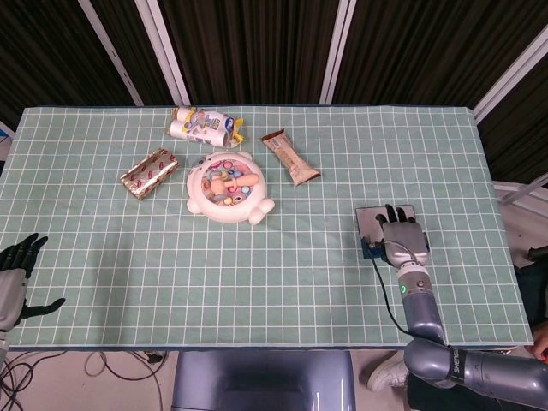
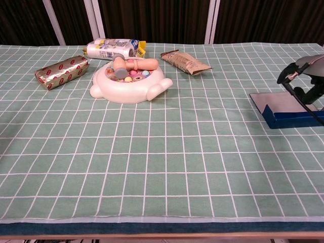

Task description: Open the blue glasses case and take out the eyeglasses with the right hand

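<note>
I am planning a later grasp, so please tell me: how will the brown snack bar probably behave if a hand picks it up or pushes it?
The snack bar lies flat in a crinkled wrapper, so it is probably light and should slide on the tablecloth rather than roll. The glossy film may be slippery under fingers. Its flat sealed ends look floppy; the middle seems stiffer.

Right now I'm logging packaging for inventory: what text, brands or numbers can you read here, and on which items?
No text can be read.
White roll pack: print too blurred.
Gold and red packet: red marks, illegible.
Brown snack bar: print too small.
Toy board: no lettering visible.
Blue glasses case: no label visible.
</note>
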Motion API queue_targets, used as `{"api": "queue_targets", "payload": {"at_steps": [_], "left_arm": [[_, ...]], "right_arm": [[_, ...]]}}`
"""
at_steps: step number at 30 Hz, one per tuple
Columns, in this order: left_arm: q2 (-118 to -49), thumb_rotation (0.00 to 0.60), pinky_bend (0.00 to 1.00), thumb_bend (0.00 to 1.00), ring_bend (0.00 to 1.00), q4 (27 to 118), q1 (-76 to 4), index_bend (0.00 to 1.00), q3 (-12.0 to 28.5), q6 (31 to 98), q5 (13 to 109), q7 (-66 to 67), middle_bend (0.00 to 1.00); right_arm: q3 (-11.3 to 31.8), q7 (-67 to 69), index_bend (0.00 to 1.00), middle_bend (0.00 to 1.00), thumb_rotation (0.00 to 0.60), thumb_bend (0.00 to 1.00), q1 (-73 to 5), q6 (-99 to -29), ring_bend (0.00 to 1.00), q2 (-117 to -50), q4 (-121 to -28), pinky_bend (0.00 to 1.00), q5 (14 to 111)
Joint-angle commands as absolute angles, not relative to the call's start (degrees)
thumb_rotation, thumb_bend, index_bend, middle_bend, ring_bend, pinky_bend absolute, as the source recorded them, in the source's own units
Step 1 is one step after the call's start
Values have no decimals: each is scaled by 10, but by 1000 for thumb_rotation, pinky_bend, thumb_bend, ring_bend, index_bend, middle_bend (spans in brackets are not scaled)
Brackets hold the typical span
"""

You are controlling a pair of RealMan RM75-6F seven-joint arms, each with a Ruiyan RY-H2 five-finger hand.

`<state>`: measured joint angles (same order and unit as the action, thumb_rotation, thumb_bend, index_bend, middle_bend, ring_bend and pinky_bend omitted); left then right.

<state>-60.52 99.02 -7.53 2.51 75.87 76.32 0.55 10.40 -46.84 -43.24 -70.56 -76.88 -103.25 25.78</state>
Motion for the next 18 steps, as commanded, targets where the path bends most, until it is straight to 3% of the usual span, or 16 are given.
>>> {"api": "queue_targets", "payload": {"at_steps": [1,18], "left_arm": [[-606,600,0,63,0,990,-75,0,25,760,764,7,0],[-607,600,0,63,0,989,-74,0,24,762,767,10,0]], "right_arm": [[98,-465,182,0,600,818,-428,-709,0,-767,-1033,201,261],[65,-450,226,0,600,824,-402,-713,0,-765,-1040,201,275]]}}
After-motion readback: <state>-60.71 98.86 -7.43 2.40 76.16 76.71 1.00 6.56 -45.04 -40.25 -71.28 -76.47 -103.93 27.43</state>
